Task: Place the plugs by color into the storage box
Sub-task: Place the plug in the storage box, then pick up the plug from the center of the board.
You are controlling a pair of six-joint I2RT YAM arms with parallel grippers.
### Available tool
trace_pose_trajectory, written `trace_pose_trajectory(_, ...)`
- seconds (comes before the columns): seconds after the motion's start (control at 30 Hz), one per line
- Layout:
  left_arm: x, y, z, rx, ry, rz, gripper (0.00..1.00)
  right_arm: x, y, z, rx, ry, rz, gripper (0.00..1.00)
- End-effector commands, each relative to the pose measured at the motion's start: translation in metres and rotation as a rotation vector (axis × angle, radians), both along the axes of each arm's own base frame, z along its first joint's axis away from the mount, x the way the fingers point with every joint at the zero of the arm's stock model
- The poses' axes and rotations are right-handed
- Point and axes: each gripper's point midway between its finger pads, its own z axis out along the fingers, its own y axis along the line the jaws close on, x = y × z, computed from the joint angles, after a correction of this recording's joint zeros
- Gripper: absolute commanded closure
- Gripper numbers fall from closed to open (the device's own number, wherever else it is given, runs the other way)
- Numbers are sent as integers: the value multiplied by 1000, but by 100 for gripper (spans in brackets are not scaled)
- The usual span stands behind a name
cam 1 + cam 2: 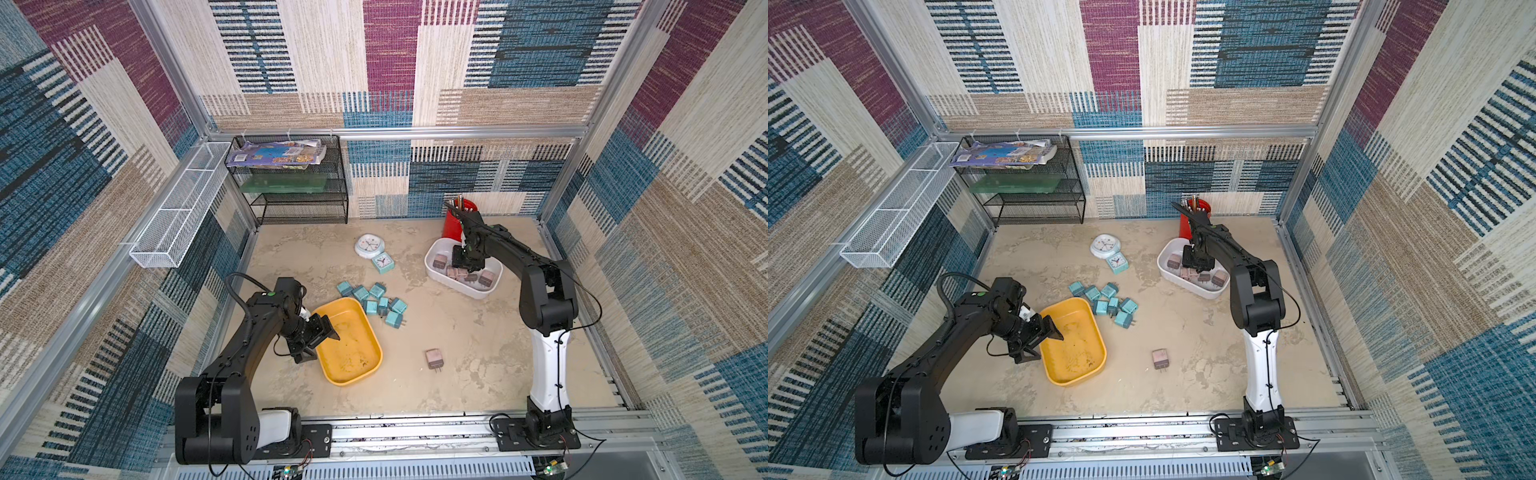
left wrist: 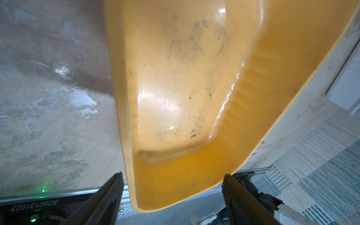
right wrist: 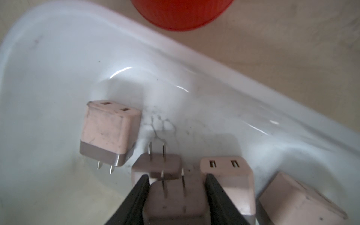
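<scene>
Nearest, at lower left in both top views, the left hand [image 2: 173, 174] hangs released and holding nothing, its fingers spread wide over the left rim of the yellow storage box [image 1: 353, 353]; the left wrist view shows one corner of the box between them, and no plugs in it. To the right of the box, alone on the table [image 1: 415, 395], lies one mauve plug [image 1: 434, 358], prongs toward the bottom of the frame. Just beyond the box's far end, near the frame's centre, the teal plugs [image 1: 371, 306] sit in a loose cluster on the table. Farther back and to the right, the white storage box [image 1: 473, 293] has the right hand [image 3: 177, 175] lowered into it. The right wrist view shows a mauve plug [image 3: 175, 202] between its fingers, close against both. Whether it is gripped or let go cannot be told. Four more mauve plugs [image 3: 111, 134] lie around it in the box. Beyond stand a teal alarm clock [image 1: 381, 262], a white round clock [image 1: 369, 245] and a red pen cup [image 1: 453, 226].
</scene>
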Motion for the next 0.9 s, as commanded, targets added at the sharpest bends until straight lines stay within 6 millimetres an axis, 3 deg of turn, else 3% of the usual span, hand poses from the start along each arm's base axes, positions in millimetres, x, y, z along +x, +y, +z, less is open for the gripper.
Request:
trace_pose_trajectory(0.0,2,2,3,10,-9,-3,17,-13,-1,-7,-28,57,-5,35)
trace_pose_trajectory(0.07,4,2,6,15,-23,-5,17,-17,0,9,-41,36,-4,25)
trace_pose_trajectory(0.2,6,3,8,19,-34,-7,17,-32,-2,49,-47,-20,-16,16)
trace_pose_trajectory(0.33,5,3,8,20,-37,-7,17,-69,8,89,-37,-66,-7,15)
trace_pose_trajectory(0.4,4,3,7,22,-33,-9,17,-94,22,98,-19,-62,25,14)
trace_pose_trajectory(0.5,3,4,6,22,-31,-11,17,-138,49,96,-13,-29,96,14)
trace_pose_trajectory(0.67,1,4,5,23,-32,-12,18,-208,93,69,19,56,175,13)
trace_pose_trajectory(0.87,-5,3,3,18,-29,-16,17,-262,127,27,36,146,237,12)
